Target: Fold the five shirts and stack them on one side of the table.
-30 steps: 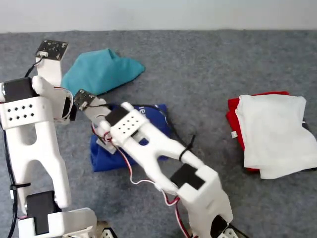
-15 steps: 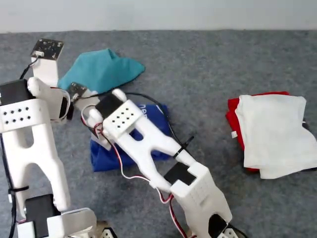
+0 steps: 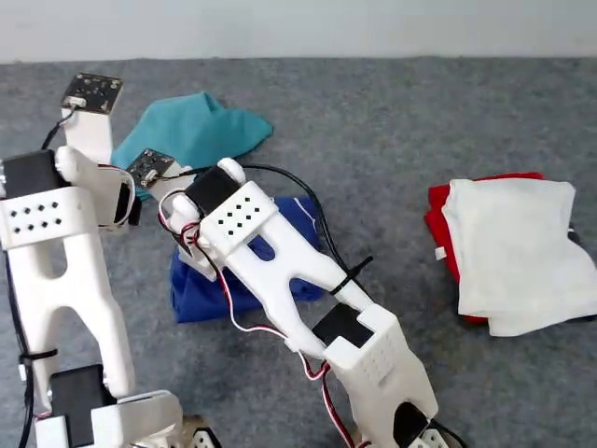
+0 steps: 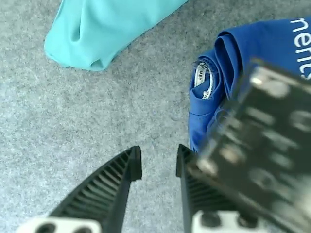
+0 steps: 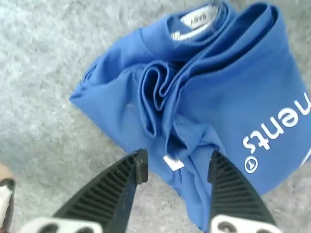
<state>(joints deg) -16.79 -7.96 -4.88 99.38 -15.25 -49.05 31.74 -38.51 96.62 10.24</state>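
Note:
A crumpled blue shirt (image 3: 291, 217) lies left of the table's middle, with my right arm (image 3: 270, 261) stretched across it. My right gripper (image 5: 177, 167) is open just above the blue shirt (image 5: 209, 97), over its bunched folds near the collar label. My left gripper (image 4: 156, 162) is open over bare carpet beside the collar of the blue shirt (image 4: 214, 82), holding nothing. A teal shirt (image 3: 191, 131) lies loosely folded at the back left, and its edge, the teal shirt (image 4: 102, 29), is beyond my left gripper. At the right, a white shirt (image 3: 518, 247) lies folded on a red shirt (image 3: 440, 219).
Grey carpet (image 3: 392, 140) covers the table, with bare room in the middle and at the back. My right arm's camera board (image 4: 262, 141) hangs close beside my left gripper. A pale wall (image 3: 298, 28) runs along the far edge.
My right arm has lifted a little over the blue shirt, shifting only slightly sideways. The left arm has barely moved.

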